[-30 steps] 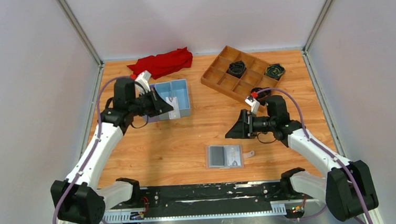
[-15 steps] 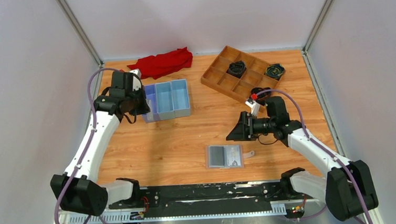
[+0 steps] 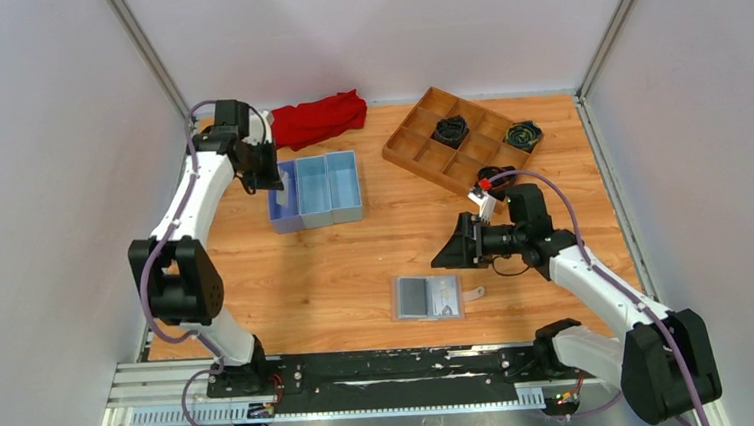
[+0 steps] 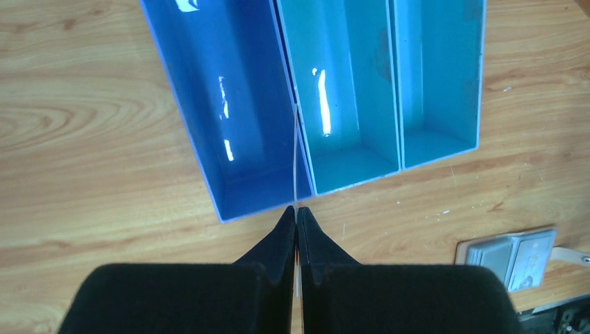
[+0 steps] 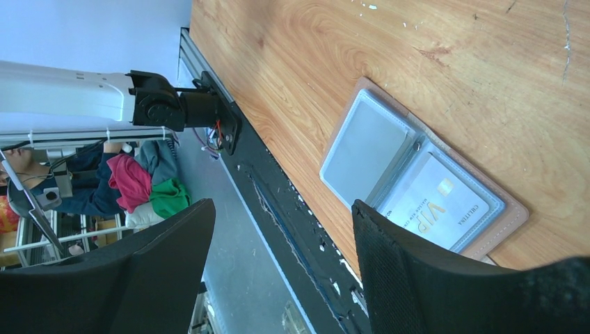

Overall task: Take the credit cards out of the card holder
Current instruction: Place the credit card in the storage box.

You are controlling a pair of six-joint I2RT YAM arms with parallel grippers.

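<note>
Left hand (image 4: 297,216) is pressed together on a pale card (image 4: 296,167), held edge-on over the blue tray (image 4: 236,83), probably for dropping in. Card holder (image 5: 369,153) lies open on the counter (image 3: 357,265), near its front edge, with a VIP card (image 5: 438,209) inside. Right hand (image 5: 282,209) hovers spread above it, likely to take that card.

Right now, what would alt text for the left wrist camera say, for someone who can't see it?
The left gripper pinches a thin pale card, seen edge-on, above a blue three-compartment tray. The open card holder lies on the wooden table at the lower right.
</note>
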